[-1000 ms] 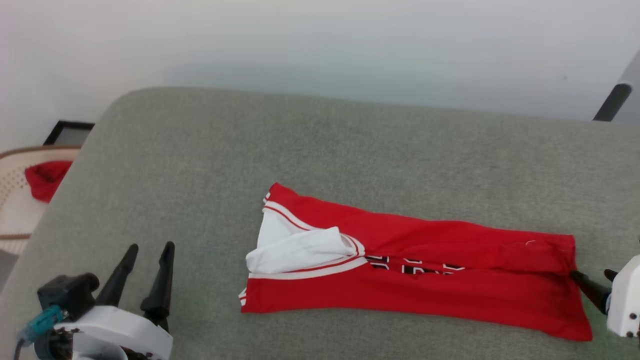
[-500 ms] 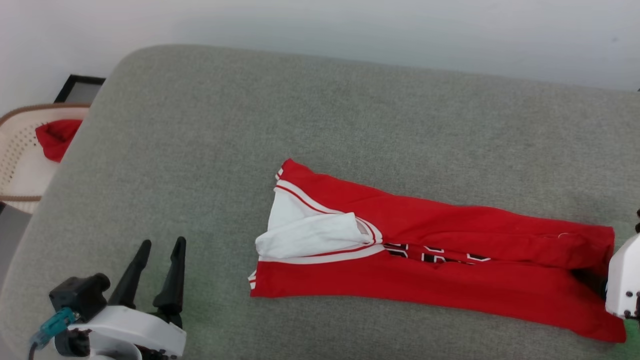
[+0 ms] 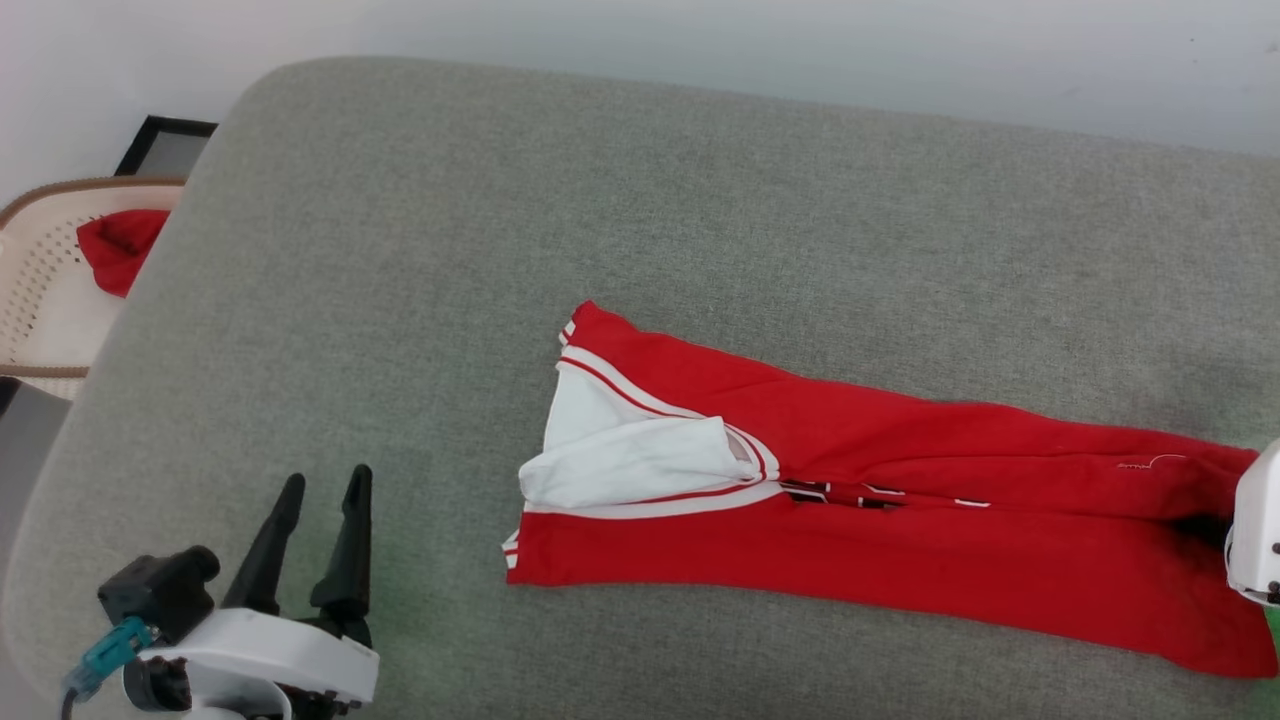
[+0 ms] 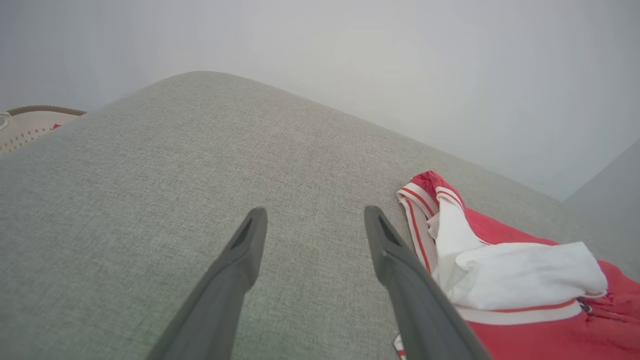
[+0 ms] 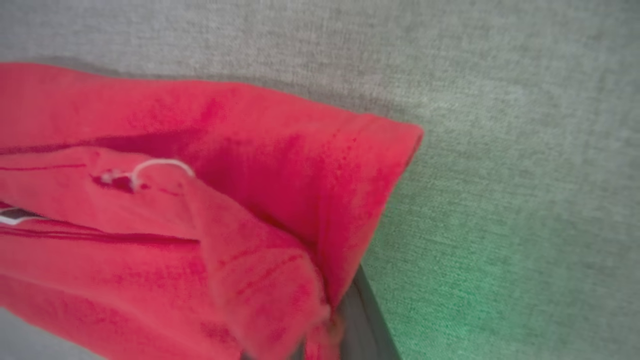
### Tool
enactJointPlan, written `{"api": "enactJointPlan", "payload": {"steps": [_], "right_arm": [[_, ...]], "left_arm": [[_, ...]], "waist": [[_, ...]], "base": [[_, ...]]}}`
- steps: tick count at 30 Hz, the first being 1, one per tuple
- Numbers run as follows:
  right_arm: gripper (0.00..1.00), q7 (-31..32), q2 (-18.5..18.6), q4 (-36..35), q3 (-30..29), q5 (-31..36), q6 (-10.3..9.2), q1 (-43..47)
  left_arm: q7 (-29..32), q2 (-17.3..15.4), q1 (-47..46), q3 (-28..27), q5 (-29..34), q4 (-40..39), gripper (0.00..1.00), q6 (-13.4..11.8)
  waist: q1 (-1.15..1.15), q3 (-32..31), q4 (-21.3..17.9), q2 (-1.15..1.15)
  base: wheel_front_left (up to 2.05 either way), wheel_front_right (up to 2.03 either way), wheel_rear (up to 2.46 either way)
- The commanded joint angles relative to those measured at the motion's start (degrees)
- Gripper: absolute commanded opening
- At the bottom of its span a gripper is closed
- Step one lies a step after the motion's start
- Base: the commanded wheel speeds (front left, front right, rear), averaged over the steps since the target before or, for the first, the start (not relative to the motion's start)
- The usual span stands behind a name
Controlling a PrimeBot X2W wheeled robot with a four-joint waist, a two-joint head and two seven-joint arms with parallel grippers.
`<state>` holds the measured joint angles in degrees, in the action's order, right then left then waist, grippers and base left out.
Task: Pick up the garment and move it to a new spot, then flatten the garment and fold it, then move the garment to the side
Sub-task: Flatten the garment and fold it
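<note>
Your left pincer (image 3: 327, 476) sits at the lower left of the head view. Its two dark fingers are spread wide with nothing between them, tips over the bare grey cushion (image 3: 600, 200). At the upper left edge you see a pale basket (image 3: 35, 300), off the cushion, with a small red cloth (image 3: 115, 250) in it. From the middle to the right edge lies the shirt (image 3: 900, 570), a long red strip flat on the cushion. Its white sleeve (image 3: 640, 460) and striped trim are at the left end, and a sliver of black lettering runs along the centre crease. At the far right your right pincer (image 3: 1235, 528) is clamped on the strip's end. In the right wrist view the red hem bunches against a dark finger (image 5: 362, 325).
</note>
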<state>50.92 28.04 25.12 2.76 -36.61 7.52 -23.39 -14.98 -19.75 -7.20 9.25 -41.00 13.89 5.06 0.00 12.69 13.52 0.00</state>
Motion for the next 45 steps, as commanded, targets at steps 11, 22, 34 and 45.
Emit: {"api": "enactJointPlan", "payload": {"steps": [11, 22, 34, 45], "right_arm": [[0.0, -3.0, 2.4, 3.6, 0.8, -1.2, -0.11, -0.5], [0.0, -7.5, 7.7, 9.0, -0.6, -1.7, -0.07, -2.6], [0.0, -6.0, 6.9, 3.2, 2.1, -2.2, -0.07, -1.4], [0.0, -1.5, 0.1, -17.8, 4.8, -6.4, -0.07, 2.7]], "left_arm": [[-0.2, 2.0, 0.9, -3.4, 3.7, 0.6, 1.0, 1.5], [-0.2, 2.2, 3.2, -5.5, 5.2, 0.8, 1.0, 2.0], [-0.2, 1.8, 6.8, -7.2, 4.8, 1.1, 1.0, 1.7], [0.8, 1.8, 8.2, -7.3, 3.6, 0.4, 1.0, 1.3]], "waist": [[0.0, -1.3, -0.9, 0.0], [0.0, -3.6, -2.7, 0.0], [0.0, -7.4, -6.3, 0.0], [0.0, -9.5, -9.0, 0.0]], "base": [[0.0, 0.0, 0.0], [0.0, 0.0, 0.0], [0.0, 0.0, 0.0], [0.0, 0.0, 0.0]]}}
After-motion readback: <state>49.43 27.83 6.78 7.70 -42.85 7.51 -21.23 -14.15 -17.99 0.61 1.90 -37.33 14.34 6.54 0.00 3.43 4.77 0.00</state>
